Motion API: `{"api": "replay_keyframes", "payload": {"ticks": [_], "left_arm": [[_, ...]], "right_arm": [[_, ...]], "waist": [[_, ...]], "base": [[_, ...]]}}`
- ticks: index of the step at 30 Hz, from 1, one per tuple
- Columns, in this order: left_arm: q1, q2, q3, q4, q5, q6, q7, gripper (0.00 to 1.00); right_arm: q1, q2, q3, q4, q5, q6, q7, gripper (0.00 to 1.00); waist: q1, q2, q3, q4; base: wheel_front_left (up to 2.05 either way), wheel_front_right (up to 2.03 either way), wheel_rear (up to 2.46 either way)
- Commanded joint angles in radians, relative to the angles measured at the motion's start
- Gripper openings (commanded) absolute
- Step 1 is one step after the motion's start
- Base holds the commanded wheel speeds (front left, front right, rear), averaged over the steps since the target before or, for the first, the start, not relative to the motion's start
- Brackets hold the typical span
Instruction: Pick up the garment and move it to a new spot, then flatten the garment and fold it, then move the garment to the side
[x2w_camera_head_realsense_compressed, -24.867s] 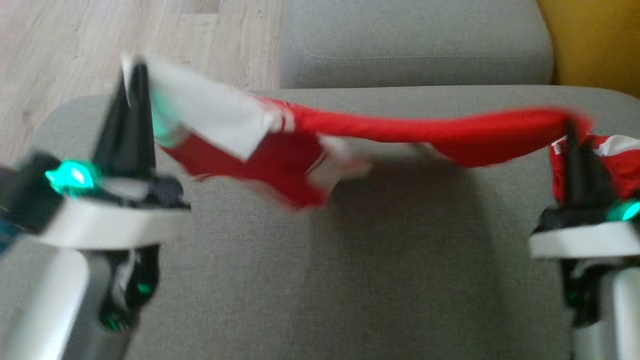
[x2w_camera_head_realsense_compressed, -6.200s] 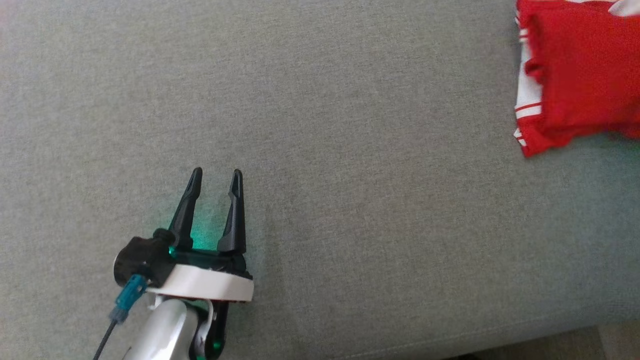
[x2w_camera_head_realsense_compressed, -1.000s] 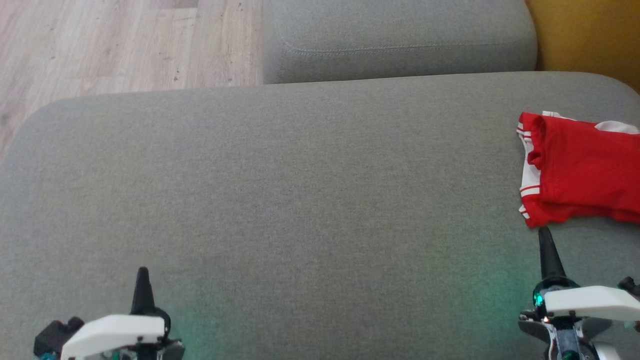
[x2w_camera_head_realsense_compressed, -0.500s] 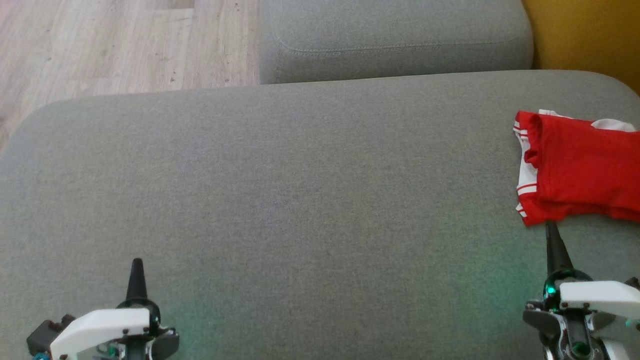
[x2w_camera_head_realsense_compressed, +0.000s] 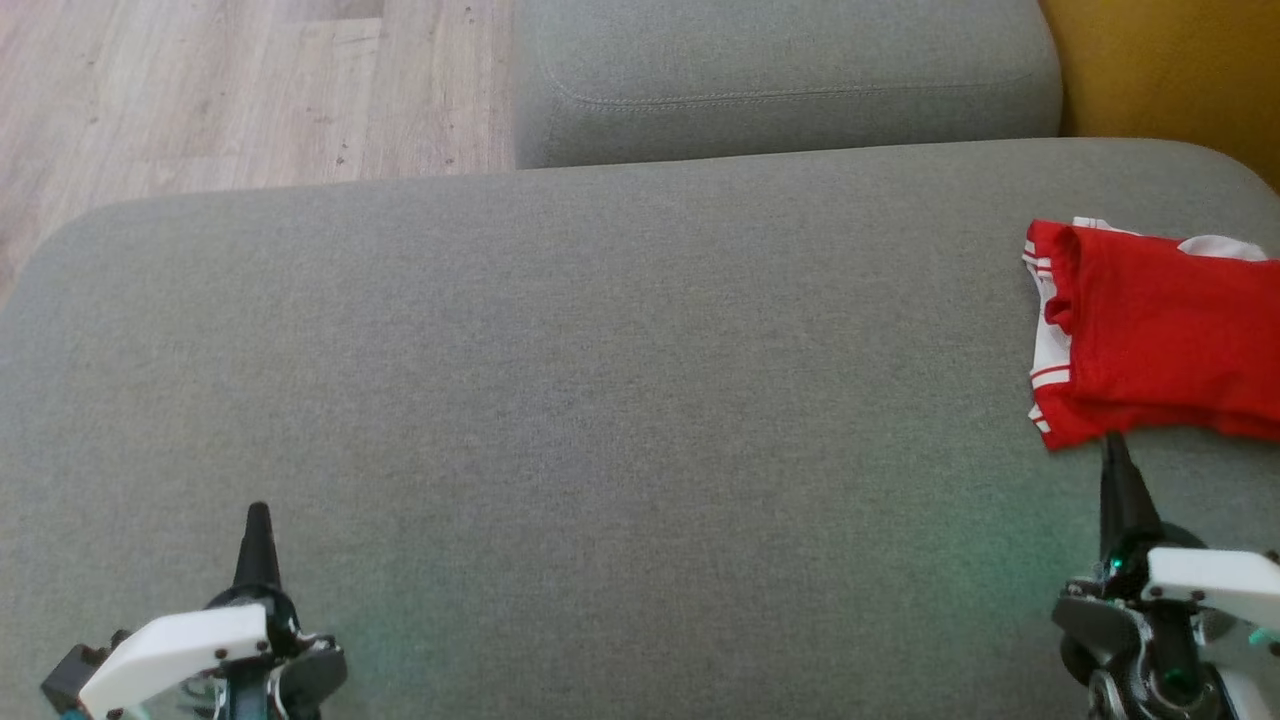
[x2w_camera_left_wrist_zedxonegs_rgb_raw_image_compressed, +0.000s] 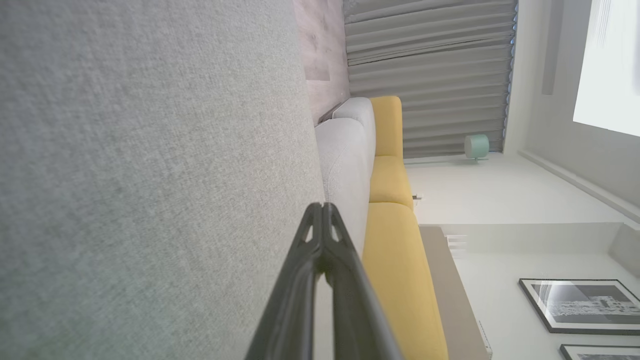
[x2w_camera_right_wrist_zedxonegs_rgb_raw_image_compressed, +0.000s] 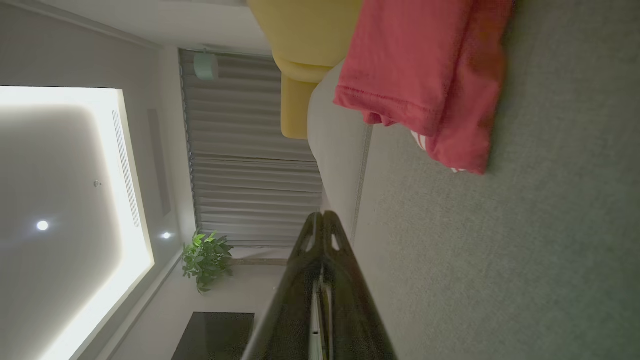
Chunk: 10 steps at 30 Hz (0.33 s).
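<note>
- While the red garment (x2w_camera_head_realsense_compressed: 1160, 340) lies folded on the grey sofa seat (x2w_camera_head_realsense_compressed: 600, 400), it sits far over on the right side of the seat. Part of it runs off the right edge of the head view.
- White bands with thin red stripes peek out along the left edge of the garment.
- Low at the left of the head view is the left gripper (x2w_camera_head_realsense_compressed: 257, 520), above the bare grey seat and well apart from the garment.
- Its two dark fingers are pressed together into one point, and it holds nothing. The left wrist view shows the tips meeting, with the seat right beside them.
- Low at the right of the head view is the right gripper (x2w_camera_head_realsense_compressed: 1112, 450). Its fingers are pressed together too, and it holds nothing.
- From the head view, its tip looks just beside the near edge of the garment. The right wrist view shows a strip of grey seat between the tip and the cloth, so they are apart.
- Behind the seat is a grey back cushion (x2w_camera_head_realsense_compressed: 780, 80), with a yellow cushion (x2w_camera_head_realsense_compressed: 1170, 70) to its right and a wood floor (x2w_camera_head_realsense_compressed: 200, 90) to its left.
- Farther off are a grey curtain (x2w_camera_left_wrist_zedxonegs_rgb_raw_image_compressed: 430, 75), a green plant (x2w_camera_right_wrist_zedxonegs_rgb_raw_image_compressed: 206, 260) and framed pictures (x2w_camera_left_wrist_zedxonegs_rgb_raw_image_compressed: 580, 305).
</note>
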Motion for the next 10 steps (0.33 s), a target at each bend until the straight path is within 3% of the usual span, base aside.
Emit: {"api": "replay_keyframes", "payload": {"ticks": [1, 10], "left_arm": [[-0.054, 0.004, 0.043, -0.035, -0.022, -0.012, 0.008, 0.0], [-0.066, -0.004, 0.072, -0.037, -0.093, -0.03, 0.029, 0.0]], "right_arm": [[-0.059, -0.021, 0.013, -0.031, 0.032, -0.001, 0.011, 0.0], [-0.073, -0.02, 0.002, -0.025, 0.124, -0.001, 0.026, 0.0]], "waist": [[-0.0001, 0.0, 0.0, 0.0], [-0.0001, 0.0, 0.0, -0.004]], "base": [[0.0, 0.0, 0.0], [0.0, 0.0, 0.0]]}}
